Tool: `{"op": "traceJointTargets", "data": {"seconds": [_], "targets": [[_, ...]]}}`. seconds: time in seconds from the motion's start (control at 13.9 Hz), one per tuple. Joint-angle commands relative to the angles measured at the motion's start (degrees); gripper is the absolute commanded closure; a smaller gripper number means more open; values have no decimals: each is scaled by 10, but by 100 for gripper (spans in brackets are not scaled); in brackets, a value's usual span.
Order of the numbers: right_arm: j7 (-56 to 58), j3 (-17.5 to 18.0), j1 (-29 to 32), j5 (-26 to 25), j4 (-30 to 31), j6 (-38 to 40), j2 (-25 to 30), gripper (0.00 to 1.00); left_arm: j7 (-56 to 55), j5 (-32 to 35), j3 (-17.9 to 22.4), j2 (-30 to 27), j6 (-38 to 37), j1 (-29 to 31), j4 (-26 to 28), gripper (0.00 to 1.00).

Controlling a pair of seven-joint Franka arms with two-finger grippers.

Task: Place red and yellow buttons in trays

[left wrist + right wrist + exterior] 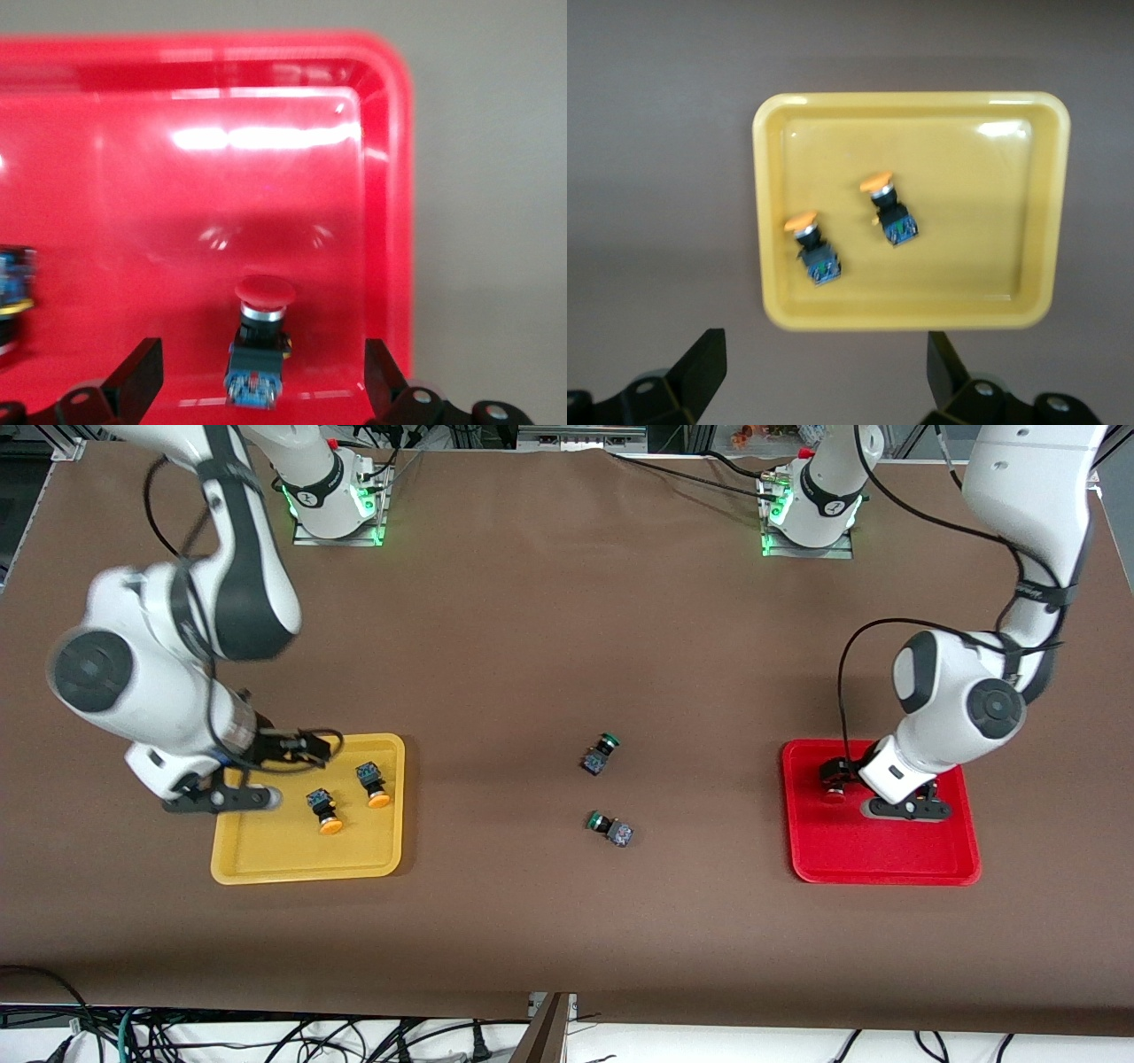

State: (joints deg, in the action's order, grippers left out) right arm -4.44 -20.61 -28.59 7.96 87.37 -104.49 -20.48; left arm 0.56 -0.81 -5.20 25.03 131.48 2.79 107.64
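Note:
Two yellow buttons (pixel 323 809) (pixel 372 782) lie on their sides in the yellow tray (pixel 266 846). The right wrist view shows both buttons (pixel 815 252) (pixel 890 217) in that tray (pixel 983 221). My right gripper (pixel 221 797) (pixel 826 347) is open and empty, up over the tray's edge at the right arm's end. My left gripper (pixel 897 808) (pixel 263 354) hangs low over the red tray (pixel 886 859) (pixel 177 221), open. A red button (pixel 260 341) lies loose on the tray floor between its fingers. Another red button (pixel 833 788) lies in the same tray.
Two green-capped switches (pixel 600 754) (pixel 611 828) lie on the brown table between the trays. The dark body of a second switch (pixel 13 288) shows at the edge of the left wrist view.

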Motion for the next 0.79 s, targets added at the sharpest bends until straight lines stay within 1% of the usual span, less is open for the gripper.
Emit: {"op": "traceJointTargets", "data": {"seconds": [0.0, 0.07, 0.14, 0.29, 0.36, 0.43, 0.51, 0.65, 0.72], "targets": [[-11, 0, 1, -12, 85, 30, 118, 0, -1, 0, -1, -1, -166, -5, -135, 0], [-13, 7, 21, -15, 97, 43, 140, 0, 0, 2, -2, -1, -209, -7, -167, 0], [-13, 30, 53, -19, 104, 50, 160, 0, 0, 3, -1, -1, -252, -10, -199, 0], [-12, 112, 139, -36, 112, 58, 189, 0, 0, 7, -1, -11, -318, -8, -245, 0], [-8, 142, 170, -54, 114, 58, 197, 0, -1, 8, 0, -29, -349, -8, -264, 0], [-6, 151, 186, -59, 116, 57, 201, 0, 0, 8, 1, -53, -375, -8, -270, 0], [-4, 150, 186, -61, 115, 57, 202, 0, 0, 1, 4, -85, -388, -3, -270, 0], [21, 151, 186, -85, 108, 55, 199, 0, 0, 7, 7, -125, -416, -10, -266, 0], [35, 151, 184, -95, 99, 57, 195, 0, -1, 11, 9, -137, -434, -16, -267, 0]]}}
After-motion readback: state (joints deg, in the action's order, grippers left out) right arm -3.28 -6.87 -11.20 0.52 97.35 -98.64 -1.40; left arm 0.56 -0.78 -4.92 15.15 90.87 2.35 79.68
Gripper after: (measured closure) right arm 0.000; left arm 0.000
